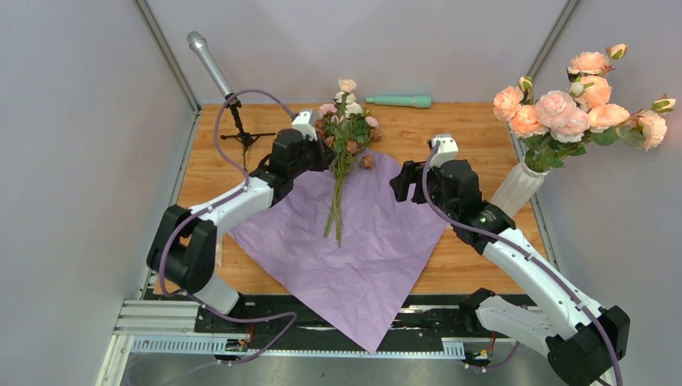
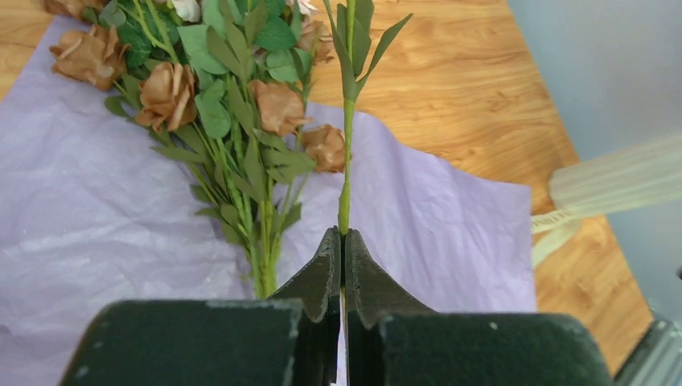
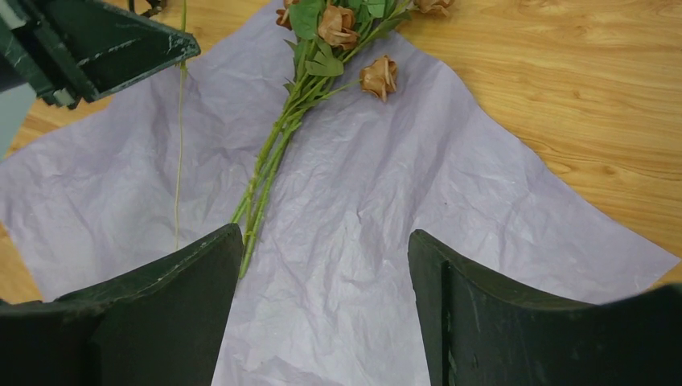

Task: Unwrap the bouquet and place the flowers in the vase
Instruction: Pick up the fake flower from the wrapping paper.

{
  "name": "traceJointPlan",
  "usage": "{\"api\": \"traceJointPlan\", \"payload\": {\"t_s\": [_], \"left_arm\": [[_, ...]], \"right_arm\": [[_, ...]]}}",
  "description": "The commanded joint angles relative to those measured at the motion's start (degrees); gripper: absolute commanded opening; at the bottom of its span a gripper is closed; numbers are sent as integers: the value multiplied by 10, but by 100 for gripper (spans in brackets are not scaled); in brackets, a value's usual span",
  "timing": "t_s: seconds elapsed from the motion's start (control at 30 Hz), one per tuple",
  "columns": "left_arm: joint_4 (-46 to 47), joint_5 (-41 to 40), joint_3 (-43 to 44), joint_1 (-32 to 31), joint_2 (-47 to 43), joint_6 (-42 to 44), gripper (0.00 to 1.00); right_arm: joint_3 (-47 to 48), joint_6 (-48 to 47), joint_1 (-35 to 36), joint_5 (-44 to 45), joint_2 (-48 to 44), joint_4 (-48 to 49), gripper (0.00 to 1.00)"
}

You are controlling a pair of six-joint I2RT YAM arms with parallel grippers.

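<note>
While vase (image 1: 515,190) holds peach roses (image 1: 555,108) | flowers (image 1: 346,138) on paper (image 1: 362,257)

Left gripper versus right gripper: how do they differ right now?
The left gripper is shut; the right gripper stands wide open. The left gripper pinches a single green stem; the right gripper holds nothing. Both are dark, two-fingered and sit above the lilac paper near the loose flowers.
</note>
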Motion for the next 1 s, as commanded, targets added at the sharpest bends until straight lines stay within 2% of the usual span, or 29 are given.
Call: {"api": "traceJointPlan", "payload": {"t_s": [0.0,0.2,0.47,0.73,0.97], "left_arm": [[85,34,-71,-8,-95,-43,0],[114,60,-135,-51,-211,-61,0],[189,90,-223,-100,-311,-113,0],[236,166,-251,-106,-335,-129,0],[245,191,-243,-110,-332,-132,0]], "right_arm": [[22,43,-3,-40,-18,24,76],[43,96,-4,-150,-13,70,76],[54,163,-4,-283,-3,177,77],[59,212,-4,-365,34,254,73],[59,235,0,-391,59,290,65]]}}
